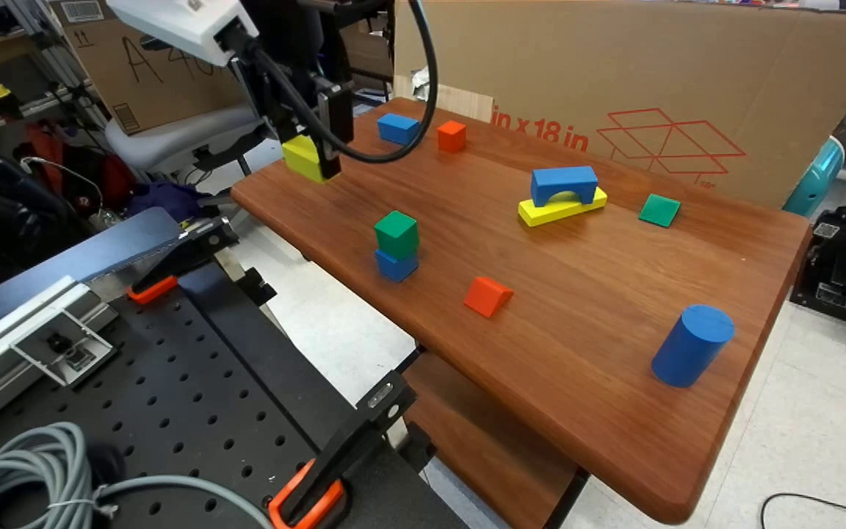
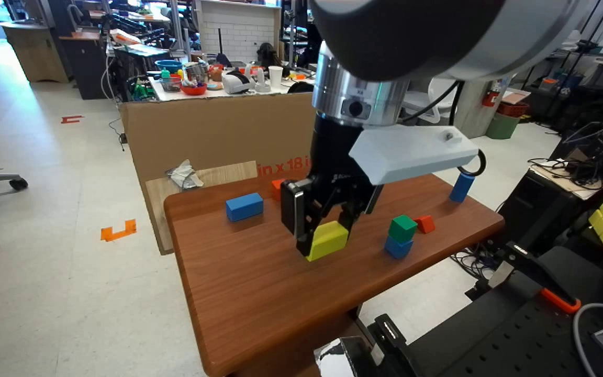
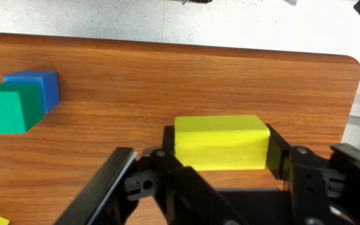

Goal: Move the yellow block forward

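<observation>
The yellow block (image 1: 302, 157) is a chunky bright-yellow block held between the two fingers of my gripper (image 3: 221, 142). In the wrist view the yellow block (image 3: 220, 153) touches both finger pads, one at each end. My gripper (image 2: 328, 233) is shut on it and points down. The yellow block also shows in an exterior view (image 2: 328, 242), held over the wooden table (image 2: 259, 293). It appears raised above the tabletop; the exact height is hard to tell.
A green cube (image 1: 396, 234) stands on a blue cube (image 1: 396, 265). Nearby lies an orange wedge (image 1: 488, 296). A blue block (image 1: 398, 128) and an orange cube (image 1: 452, 137) lie at the table's far end. A blue arch (image 1: 564, 184) rests on a thin yellow bar (image 1: 562, 210). A blue cylinder (image 1: 692, 345) stands upright.
</observation>
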Robot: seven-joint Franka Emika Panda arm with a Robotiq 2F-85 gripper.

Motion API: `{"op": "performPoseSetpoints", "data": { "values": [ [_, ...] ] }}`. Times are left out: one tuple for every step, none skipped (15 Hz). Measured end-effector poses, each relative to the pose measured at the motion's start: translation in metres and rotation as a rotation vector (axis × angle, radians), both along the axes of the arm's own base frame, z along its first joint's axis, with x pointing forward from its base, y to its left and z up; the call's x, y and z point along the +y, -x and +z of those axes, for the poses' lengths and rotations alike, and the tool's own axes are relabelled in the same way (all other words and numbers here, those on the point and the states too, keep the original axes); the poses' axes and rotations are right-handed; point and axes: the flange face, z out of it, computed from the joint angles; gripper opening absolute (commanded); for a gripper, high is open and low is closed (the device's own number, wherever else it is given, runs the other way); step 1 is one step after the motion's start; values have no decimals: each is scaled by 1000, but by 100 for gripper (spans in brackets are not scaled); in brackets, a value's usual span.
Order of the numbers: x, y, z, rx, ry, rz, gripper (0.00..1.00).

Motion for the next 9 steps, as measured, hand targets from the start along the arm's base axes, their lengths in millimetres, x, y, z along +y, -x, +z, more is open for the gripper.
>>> {"op": "performPoseSetpoints", "data": {
  "values": [
    [2, 6, -3, -4, 1, 2, 42],
    [3, 11, -7, -9, 2, 3, 42],
    [4, 16, -9, -16, 2, 2, 42],
    [4, 19, -12, -24, 2, 1, 42],
    [4, 21, -14, -33, 1, -1, 42],
    [4, 23, -16, -41, 1, -2, 42],
    [3, 25, -18, -49, 1, -4, 42],
    [2, 26, -21, -54, 2, -5, 42],
    [1, 27, -24, -60, 5, -6, 42]
  ]
}}
